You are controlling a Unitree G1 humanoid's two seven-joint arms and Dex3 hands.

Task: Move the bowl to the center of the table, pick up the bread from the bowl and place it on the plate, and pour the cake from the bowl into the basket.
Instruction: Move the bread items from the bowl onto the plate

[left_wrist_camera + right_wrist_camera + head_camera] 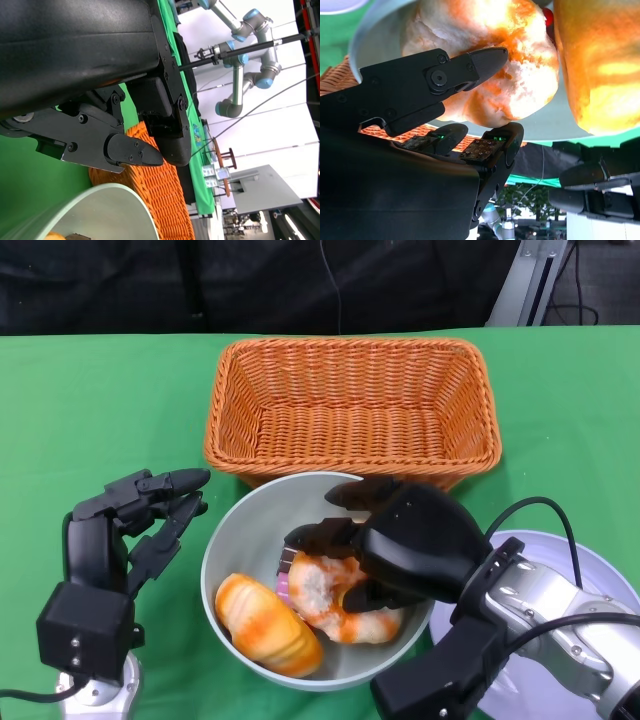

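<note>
Green cloth everywhere, and the right hand point(385, 550) holds its fingers open around the pale, orange-crusted bread point(335, 600) inside the grey-green bowl point(232, 540). It should close, lift straight and steer to the white plate point(600, 570); the left hand point(135, 525) waits, fingers apart.

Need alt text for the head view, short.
The robot's right hand reaches into a pale green bowl and holds its fingers open around a piece of bread, with an orange-glazed cake beside it. The left hand hovers open just left of the bowl; an empty wicker basket sits behind, a white plate at right.
</note>
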